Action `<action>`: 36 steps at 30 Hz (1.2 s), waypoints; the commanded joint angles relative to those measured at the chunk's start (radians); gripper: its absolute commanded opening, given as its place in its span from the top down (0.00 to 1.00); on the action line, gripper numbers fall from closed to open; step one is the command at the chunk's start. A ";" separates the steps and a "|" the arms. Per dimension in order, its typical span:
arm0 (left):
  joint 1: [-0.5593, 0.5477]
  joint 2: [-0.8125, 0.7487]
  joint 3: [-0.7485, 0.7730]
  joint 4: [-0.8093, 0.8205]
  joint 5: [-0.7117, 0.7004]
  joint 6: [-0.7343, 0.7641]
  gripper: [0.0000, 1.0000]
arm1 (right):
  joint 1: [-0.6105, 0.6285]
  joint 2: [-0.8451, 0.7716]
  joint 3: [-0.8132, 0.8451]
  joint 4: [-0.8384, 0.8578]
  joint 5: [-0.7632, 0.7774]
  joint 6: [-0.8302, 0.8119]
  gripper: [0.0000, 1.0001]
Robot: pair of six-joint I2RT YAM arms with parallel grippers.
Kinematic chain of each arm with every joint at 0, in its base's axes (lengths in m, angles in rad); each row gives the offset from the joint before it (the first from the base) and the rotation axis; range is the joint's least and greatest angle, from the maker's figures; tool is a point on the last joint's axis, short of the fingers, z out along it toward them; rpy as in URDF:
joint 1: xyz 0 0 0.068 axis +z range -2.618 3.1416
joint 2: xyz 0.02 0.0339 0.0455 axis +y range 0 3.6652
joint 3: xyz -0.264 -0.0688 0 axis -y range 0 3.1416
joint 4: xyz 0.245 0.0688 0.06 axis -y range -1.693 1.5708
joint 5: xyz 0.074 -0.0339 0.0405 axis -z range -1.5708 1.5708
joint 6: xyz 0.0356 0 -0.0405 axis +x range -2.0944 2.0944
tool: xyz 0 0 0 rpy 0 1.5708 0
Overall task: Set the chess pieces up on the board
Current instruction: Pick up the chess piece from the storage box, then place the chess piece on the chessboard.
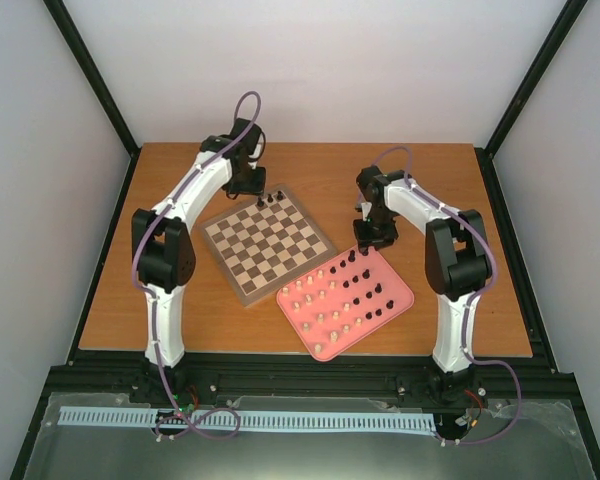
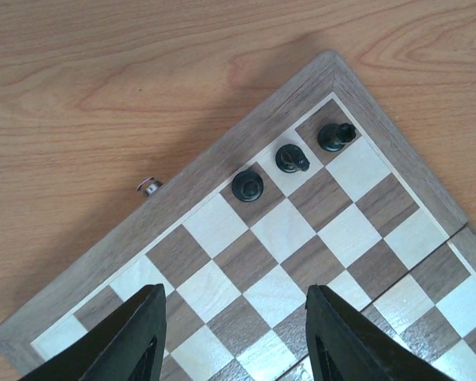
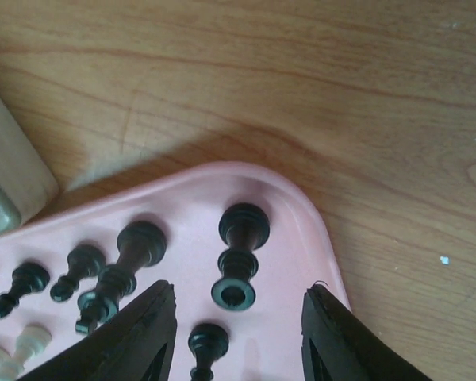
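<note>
The board (image 1: 268,246) lies tilted at the table's middle. Three dark chess pieces (image 1: 271,198) stand in a row on the squares by its far corner; the left wrist view shows them as a round-topped piece (image 2: 247,186), a second piece (image 2: 291,158) and the corner piece (image 2: 335,136). My left gripper (image 2: 236,333) hangs open over bare squares short of them, holding nothing. My right gripper (image 3: 236,337) is open over the pink tray's far corner. A tall dark piece (image 3: 239,258) stands between its fingers, untouched.
The pink tray (image 1: 404,297) lies right of the board and holds several dark chess pieces (image 1: 365,283) and cream ones (image 1: 320,310). More dark pieces (image 3: 131,254) stand left of my right fingers. A small metal clasp (image 2: 150,186) sticks out of the board's edge.
</note>
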 commanded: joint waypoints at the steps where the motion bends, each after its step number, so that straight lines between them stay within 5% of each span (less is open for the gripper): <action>1: 0.008 -0.079 -0.018 -0.009 -0.020 0.015 0.49 | 0.005 0.031 0.038 0.025 0.016 0.011 0.57; 8: 0.008 -0.116 -0.069 0.001 -0.031 0.019 0.49 | 0.006 0.072 0.057 0.033 0.015 0.011 0.68; 17: 0.008 -0.126 -0.081 0.002 -0.032 0.019 0.49 | 0.006 0.077 0.057 0.030 0.046 0.013 0.97; 24: 0.008 -0.158 -0.102 0.003 -0.031 0.017 0.49 | 0.021 0.027 0.141 -0.059 0.119 0.020 0.97; 36: 0.008 -0.282 -0.230 0.001 -0.049 0.008 0.49 | 0.192 0.268 0.682 -0.145 0.011 0.069 0.97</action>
